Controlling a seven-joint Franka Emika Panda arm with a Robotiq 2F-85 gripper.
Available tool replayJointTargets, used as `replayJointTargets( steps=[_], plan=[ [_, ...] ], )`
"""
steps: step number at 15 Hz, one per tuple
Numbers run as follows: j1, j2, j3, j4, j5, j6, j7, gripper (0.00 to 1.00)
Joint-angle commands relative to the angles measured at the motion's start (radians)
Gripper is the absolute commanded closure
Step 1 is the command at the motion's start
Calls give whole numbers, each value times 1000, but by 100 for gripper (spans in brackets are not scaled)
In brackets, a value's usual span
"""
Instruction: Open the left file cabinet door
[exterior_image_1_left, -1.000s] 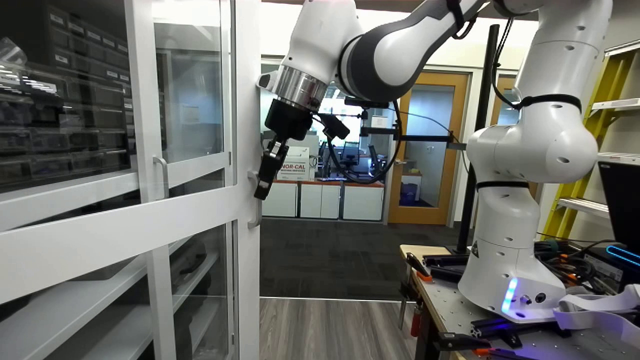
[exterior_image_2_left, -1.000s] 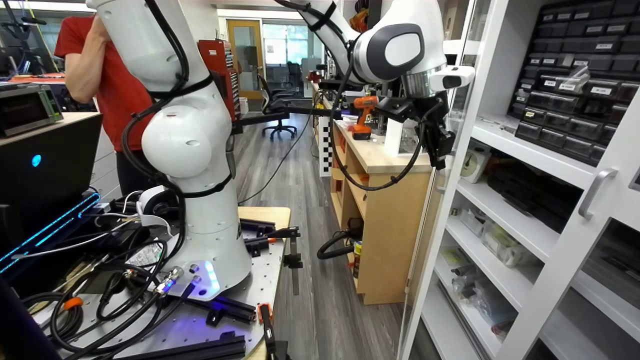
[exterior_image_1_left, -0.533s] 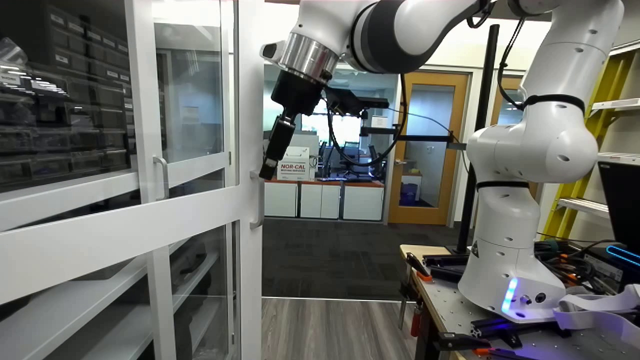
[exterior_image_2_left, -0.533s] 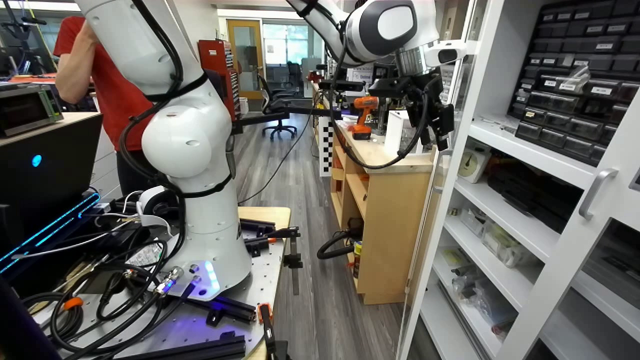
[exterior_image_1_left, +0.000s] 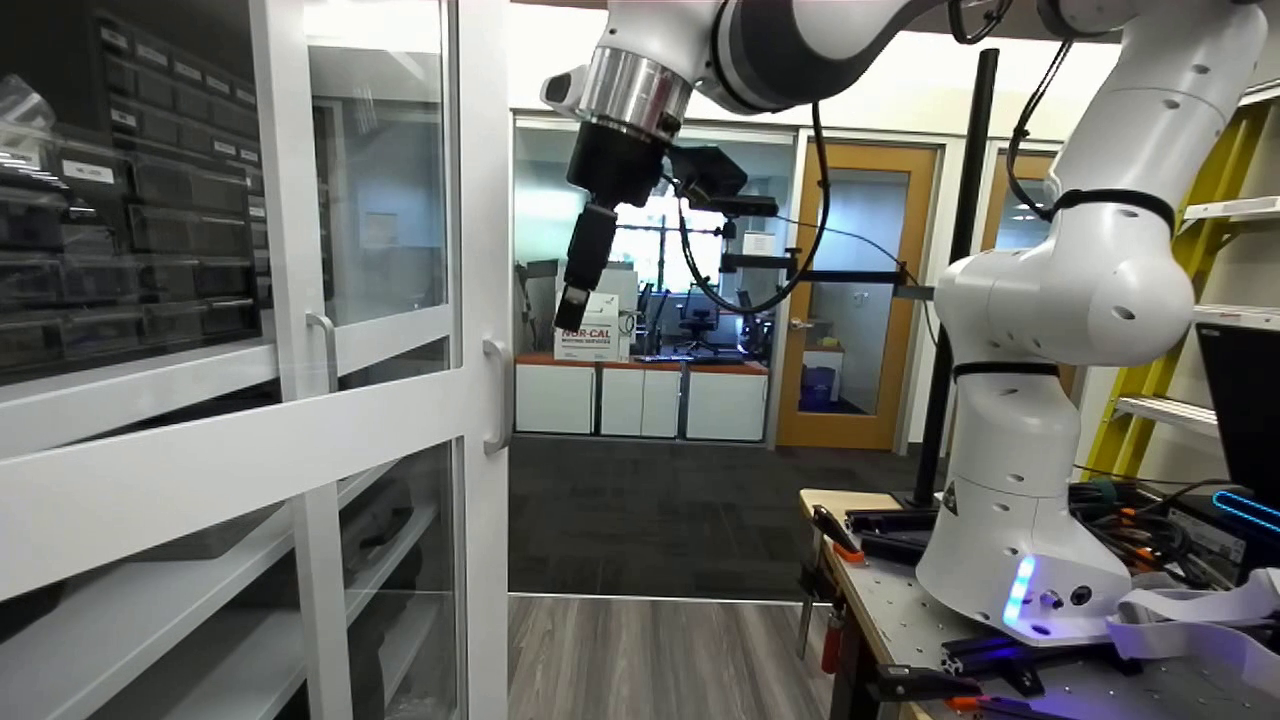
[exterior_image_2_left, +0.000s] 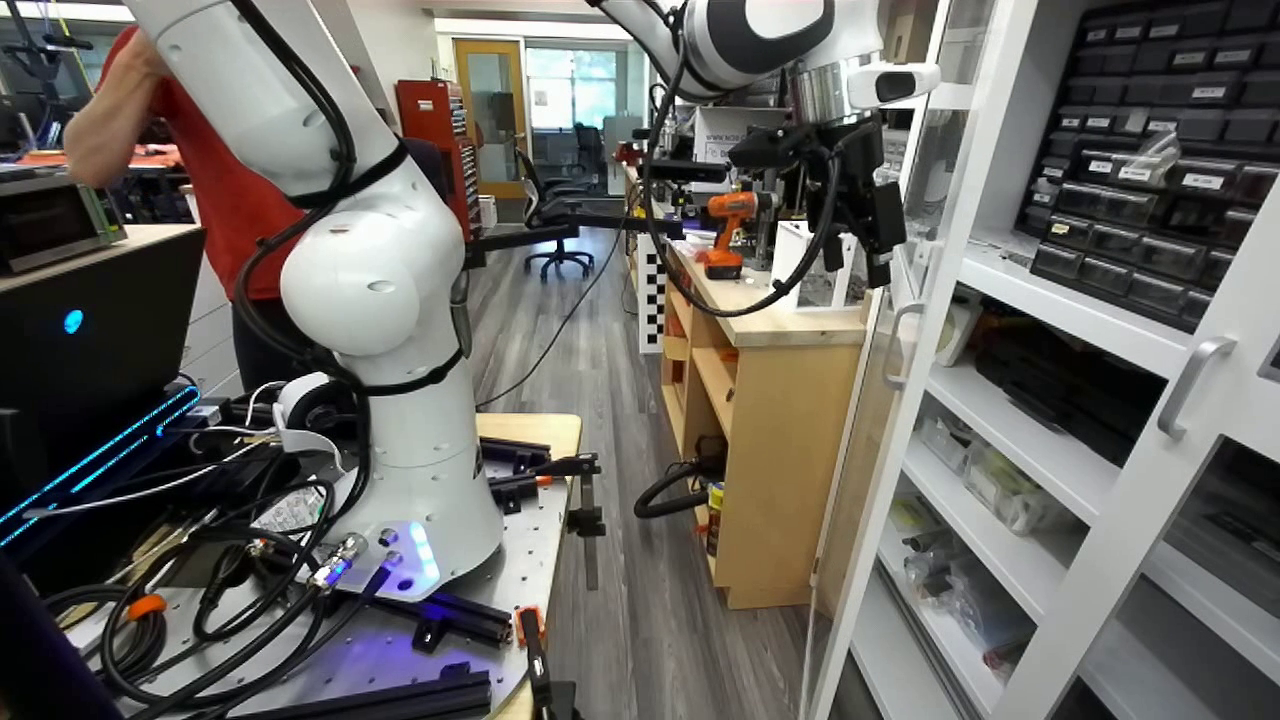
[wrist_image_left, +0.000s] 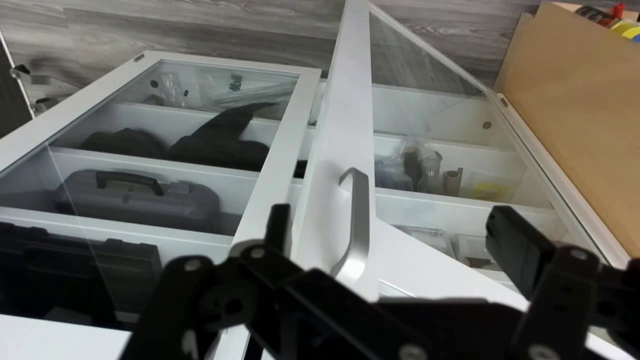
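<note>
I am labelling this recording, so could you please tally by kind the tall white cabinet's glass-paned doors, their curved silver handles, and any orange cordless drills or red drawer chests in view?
White-framed glass-paned doors: 2
Curved silver handles: 2
Orange cordless drill: 1
Red drawer chest: 1
Total: 6

Partly hidden "NOR-CAL" (exterior_image_1_left: 598, 335) on white box (exterior_image_1_left: 603, 318), alien logo (exterior_image_2_left: 72, 321) on laptop (exterior_image_2_left: 120, 295)

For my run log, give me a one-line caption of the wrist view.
Open gripper, door ajar, its handle framed between the fingers but not gripped; shelves beyond.
</note>
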Motion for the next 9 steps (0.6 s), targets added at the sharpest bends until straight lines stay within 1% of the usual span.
replayJointTargets(
  steps=[1,6,9],
  plan=[
    [-5,-65,-16,11,62,-143,-69,0],
    [-38,-141,-35,5,50,-288,-69,0],
    [-65,-163,-71,9,36,-342,-119,0]
  ],
)
